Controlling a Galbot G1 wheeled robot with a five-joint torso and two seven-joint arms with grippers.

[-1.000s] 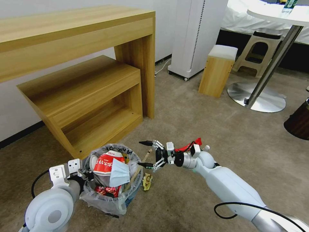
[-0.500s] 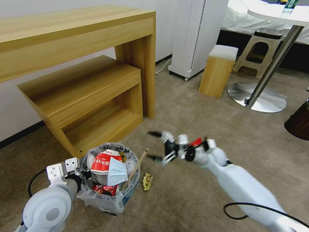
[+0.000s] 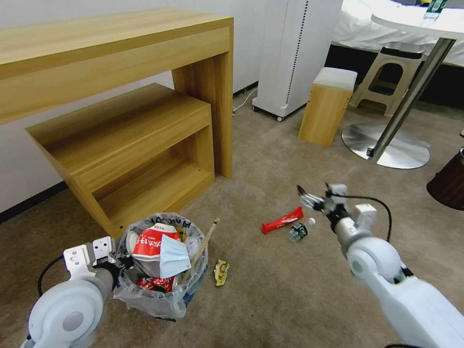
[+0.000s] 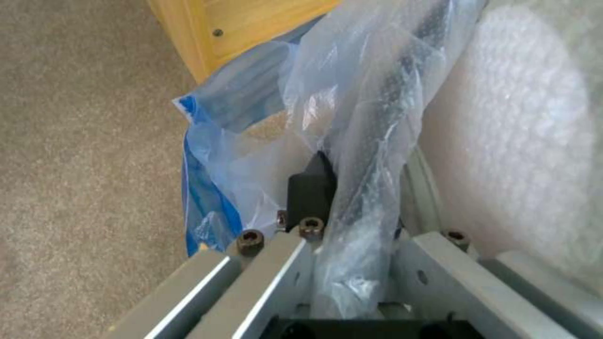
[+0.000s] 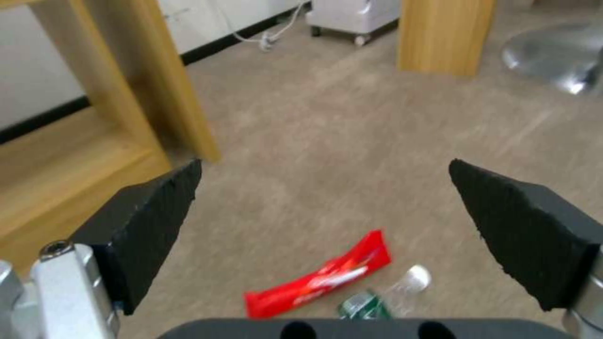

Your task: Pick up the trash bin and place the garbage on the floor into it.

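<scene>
Left wrist view: the left hand (image 4: 339, 245) is pinched on the crinkly plastic-lined rim of the trash bin (image 4: 377, 117). From the head, the round bin (image 3: 162, 270) is seen stuffed with garbage on the short-pile floor (image 3: 290, 299). Well apart from the bin, the right hand (image 5: 327, 235) is spread above a glossy red wrapper (image 5: 320, 280) and a small bottle (image 5: 383, 296).

One trash bin (image 3: 162, 295) stands on the floor (image 3: 270, 299). In it show one red-and-white packet (image 3: 155, 241), one pale blue mask (image 3: 173, 255), one wooden stick (image 3: 204, 244) and one red wrapper (image 3: 147, 282). Three pieces of litter lie on the carpet: one long red wrapper (image 3: 282, 220), one small bottle (image 3: 300, 230) and one small gold wrapper (image 3: 221, 271).
</scene>
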